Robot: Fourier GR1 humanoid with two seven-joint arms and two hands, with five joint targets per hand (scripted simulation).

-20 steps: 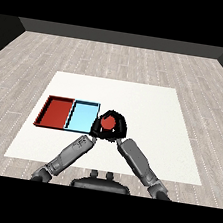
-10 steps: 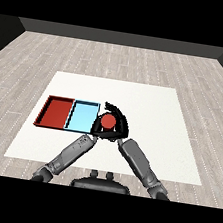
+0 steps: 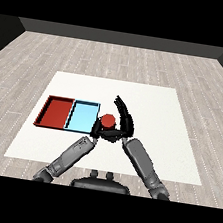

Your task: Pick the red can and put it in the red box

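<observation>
Head view. Red can (image 3: 107,119) sits between my two hands, just off the light blue tray's (image 3: 82,117) right edge, near the middle of the table (image 3: 179,144) and a bit toward its near edge. Only the can's red top shows clearly; its body is mostly covered by my hands.

My left hand (image 3: 97,129) is against the can's left and near side, fingers curled in at it. Looks like it wraps the can, but the contact is hard to read from here, so take that loosely. My right hand (image 3: 124,123) is on the can's right side, fingers straight and fanned upward and away toward the table's far edge, not closed on anything. Its palm side faces the can; touching or just beside, I cannot tell.

Both grey forearms come in from the near edge and meet in a V at the can.

Red tray (image 3: 57,113) lies left of the light blue tray, the two side by side and touching along one long wall. The red tray's left wall is near the table's left edge, with a strip of white left over. The blue tray stands between the can and the red tray.

Open room: the whole right half of the table is bare white, also the far strip beyond the trays, and the near-left corner beside my left forearm.
</observation>
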